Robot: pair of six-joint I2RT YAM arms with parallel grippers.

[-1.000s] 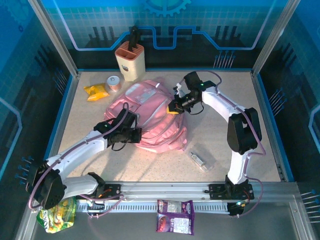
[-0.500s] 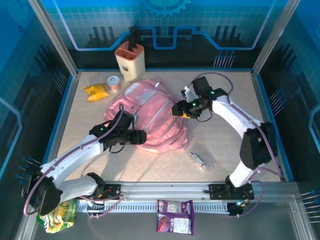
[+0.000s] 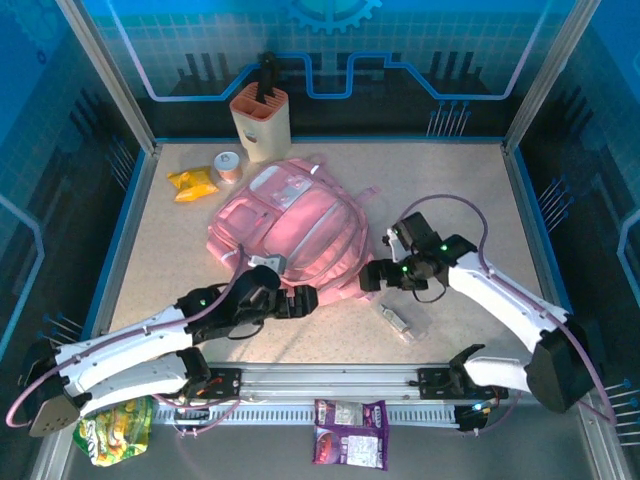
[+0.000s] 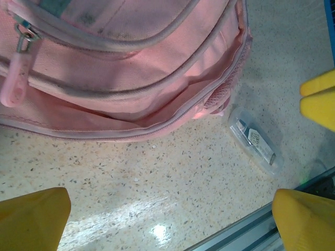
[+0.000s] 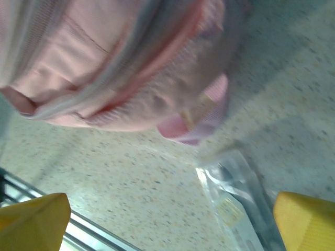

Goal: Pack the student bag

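Observation:
The student bag [image 3: 290,225], a large soft pink backpack with pale zip trim, lies flat in the middle of the table. My left gripper [image 3: 305,298] hovers just off its near edge, open and holding nothing. In the left wrist view the bag [image 4: 131,68] sits above the wide yellow fingers [image 4: 31,217] of the left gripper [image 4: 170,219]. My right gripper [image 3: 368,278] is at the bag's near right corner, also open and holding nothing. The right wrist view is blurred, with the bag [image 5: 115,68] above the right gripper [image 5: 170,219].
A clear plastic packet [image 3: 400,322] lies just right of the bag's near corner, also seen as the packet [image 4: 256,141] and the packet [image 5: 241,204]. At the back left stand a beige holder [image 3: 260,120], a small roll [image 3: 229,166] and a yellow snack bag [image 3: 192,183]. A metal rail [image 3: 330,380] borders the near edge.
Both grippers have opened and let go of the bag. Both arms have drawn back from the bag's top toward its near edge. The bag now lies flatter.

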